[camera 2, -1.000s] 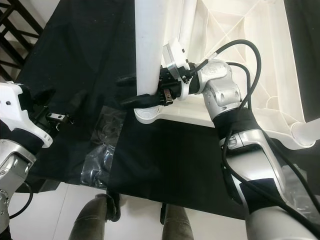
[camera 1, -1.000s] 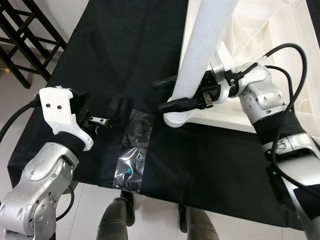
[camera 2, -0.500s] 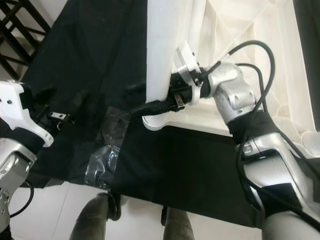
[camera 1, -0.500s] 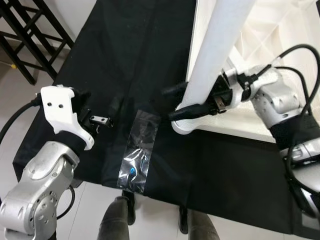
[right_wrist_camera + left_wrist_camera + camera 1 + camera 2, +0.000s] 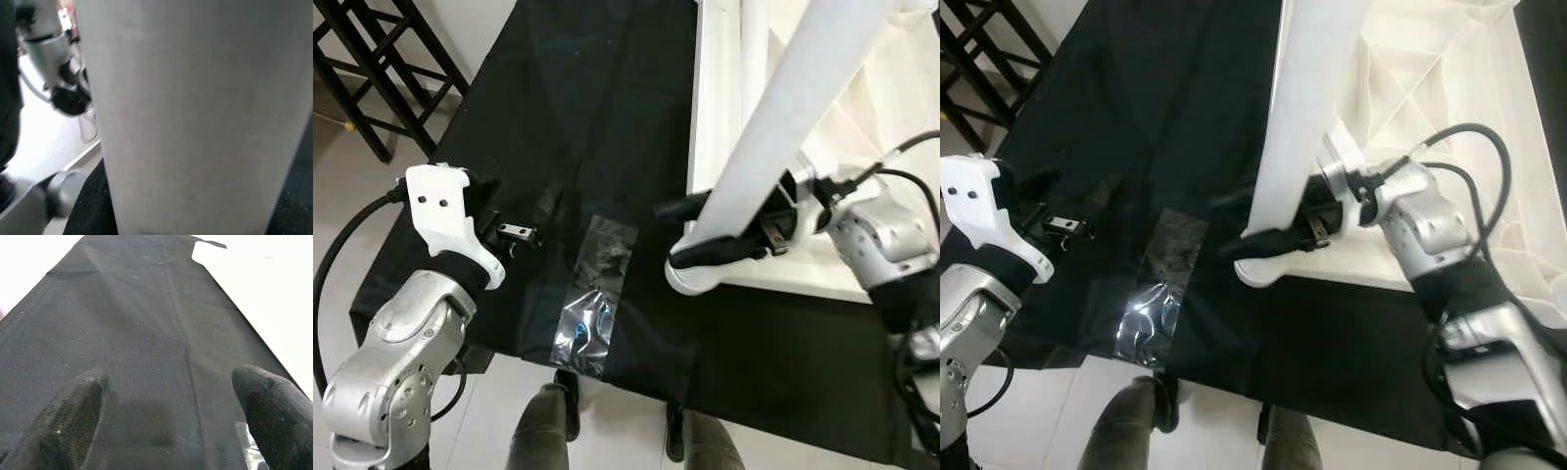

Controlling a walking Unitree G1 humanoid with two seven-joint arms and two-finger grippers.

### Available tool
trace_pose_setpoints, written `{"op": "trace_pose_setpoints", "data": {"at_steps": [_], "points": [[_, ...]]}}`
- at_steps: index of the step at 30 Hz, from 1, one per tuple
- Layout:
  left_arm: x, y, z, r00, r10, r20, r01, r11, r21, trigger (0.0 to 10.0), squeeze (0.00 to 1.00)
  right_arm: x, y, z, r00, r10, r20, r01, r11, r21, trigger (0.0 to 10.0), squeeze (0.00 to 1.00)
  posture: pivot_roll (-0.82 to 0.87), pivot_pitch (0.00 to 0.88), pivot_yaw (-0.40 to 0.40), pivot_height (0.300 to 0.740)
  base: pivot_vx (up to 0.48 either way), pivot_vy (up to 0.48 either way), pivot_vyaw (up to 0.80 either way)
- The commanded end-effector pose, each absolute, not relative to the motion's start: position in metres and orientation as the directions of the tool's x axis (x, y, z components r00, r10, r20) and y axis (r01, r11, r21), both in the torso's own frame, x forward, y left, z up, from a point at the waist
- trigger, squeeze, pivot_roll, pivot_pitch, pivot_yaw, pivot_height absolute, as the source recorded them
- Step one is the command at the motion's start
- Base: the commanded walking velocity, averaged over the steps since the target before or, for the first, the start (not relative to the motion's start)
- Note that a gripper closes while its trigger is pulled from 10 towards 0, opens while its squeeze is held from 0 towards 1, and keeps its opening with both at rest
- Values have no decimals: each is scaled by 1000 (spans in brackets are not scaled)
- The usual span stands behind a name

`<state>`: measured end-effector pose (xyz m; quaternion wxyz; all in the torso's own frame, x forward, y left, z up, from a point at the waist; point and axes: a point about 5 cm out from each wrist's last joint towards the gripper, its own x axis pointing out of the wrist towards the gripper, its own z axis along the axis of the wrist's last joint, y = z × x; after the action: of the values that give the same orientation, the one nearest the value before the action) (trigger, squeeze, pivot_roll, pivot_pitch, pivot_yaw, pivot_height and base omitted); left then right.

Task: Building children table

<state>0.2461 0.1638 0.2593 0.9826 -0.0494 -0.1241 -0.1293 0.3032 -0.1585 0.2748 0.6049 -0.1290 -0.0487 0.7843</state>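
In the centre right of the left eye view, the right gripper (image 5: pixel 705 230) has its black fingers clamped around a white table leg (image 5: pixel 783 117), which leans up toward the upper right from its round foot at the near corner of the upturned white tabletop (image 5: pixel 720 108). At the left, the left gripper (image 5: pixel 171 416) hovers with fingers spread over the black cloth (image 5: pixel 607 88), near a strip of clear tape (image 5: pixel 592 299).

A black cloth (image 5: pixel 597 108) with a strip of shiny clear tape (image 5: pixel 594 294) covers the tabletop, which stands on a pale tiled floor (image 5: pixel 362 215), with a dark wooden rack (image 5: pixel 372 69) beside it at the left.
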Motion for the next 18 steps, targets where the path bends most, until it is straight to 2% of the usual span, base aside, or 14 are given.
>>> {"op": "trace_pose_setpoints", "data": {"at_steps": [1, 6, 10, 18], "points": [[246, 164, 255, 937, -250, 243, 271, 961, -58, 10000, 0, 296, -155, 236, -310, 918, -248, -940, -335, -63, 10000, 0, 84, 400, 5, 740, 0, 0, 0], [247, 164, 256, 936, -252, 246, 274, 960, -56, 10000, 0, 297, -151, 237, -321, 898, -299, -930, -359, -80, 10000, 0, 88, 399, 5, 740, 0, 0, 0], [246, 163, 256, 935, -256, 246, 276, 960, -50, 10000, 0, 306, -145, 235, -294, 874, -386, -915, -375, -150, 10000, 0, 96, 402, 2, 740, 0, 0, 0], [245, 164, 256, 936, -252, 245, 270, 962, -42, 10000, 0, 309, -142, 240, -283, 896, -341, -919, -355, -170, 10000, 0, 101, 405, -2, 740, 0, 0, 0]]}}
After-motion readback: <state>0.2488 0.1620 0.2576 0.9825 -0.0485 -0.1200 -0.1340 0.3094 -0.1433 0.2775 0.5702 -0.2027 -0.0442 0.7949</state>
